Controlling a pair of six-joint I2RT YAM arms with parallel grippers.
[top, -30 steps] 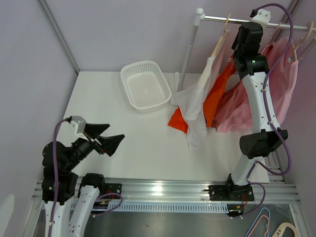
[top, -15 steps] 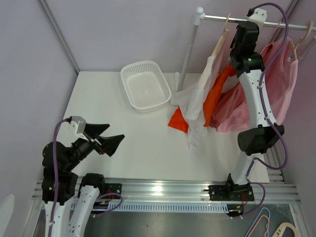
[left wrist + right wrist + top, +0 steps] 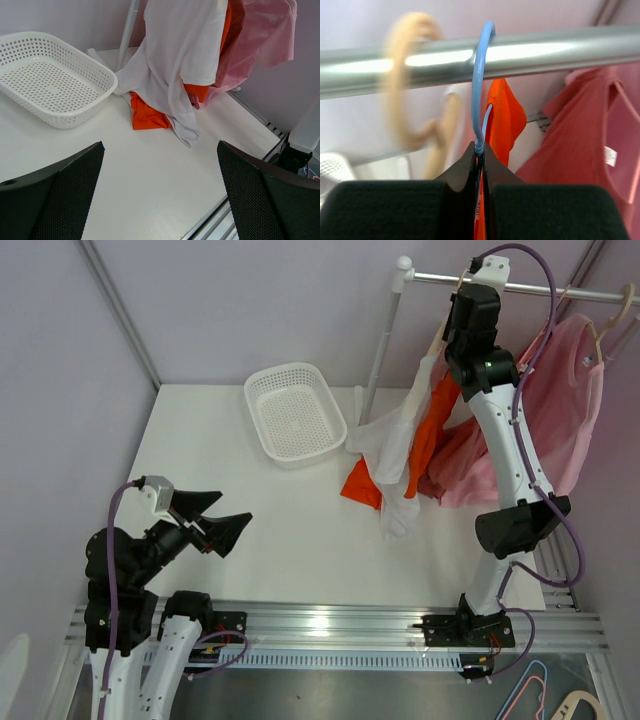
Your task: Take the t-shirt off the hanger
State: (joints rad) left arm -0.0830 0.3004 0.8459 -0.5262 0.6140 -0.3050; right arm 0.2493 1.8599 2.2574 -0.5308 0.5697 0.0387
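The soft orange cloth t-shirt (image 3: 432, 430) hangs on a thin blue hanger (image 3: 479, 90). It is high up at the far right of the table, and its bottom end lies in a crumpled heap on the flat white table (image 3: 250, 490). The blue hanger's hook bends over a shiny round metal rail (image 3: 545, 47). The right gripper (image 3: 480, 150) is up at the rail. Its two black fingers are pinched together on the thin neck of the blue hanger, just under the hook.

Just to the left on the same rail is a thick, pale wooden hanger (image 3: 405, 75) with a round hook. A floppy white cloth t-shirt (image 3: 398, 445) hangs from it. It falls partly in front of the orange one, and its end also rests on the table. To the right hang soft pink clothes (image 3: 565, 400) in loose folds. A thin white upright pole (image 3: 385, 335) holds up the left end of the rail.

Left of the pole sits a white plastic basket (image 3: 336, 410). It is a box shape with round corners and many small holes.

The left gripper (image 3: 236, 504) is high above the table at the near left, well apart from the clothes. Its wide black fingers (image 3: 55, 200) look rough and dotted. They are spread far apart and hold nothing.
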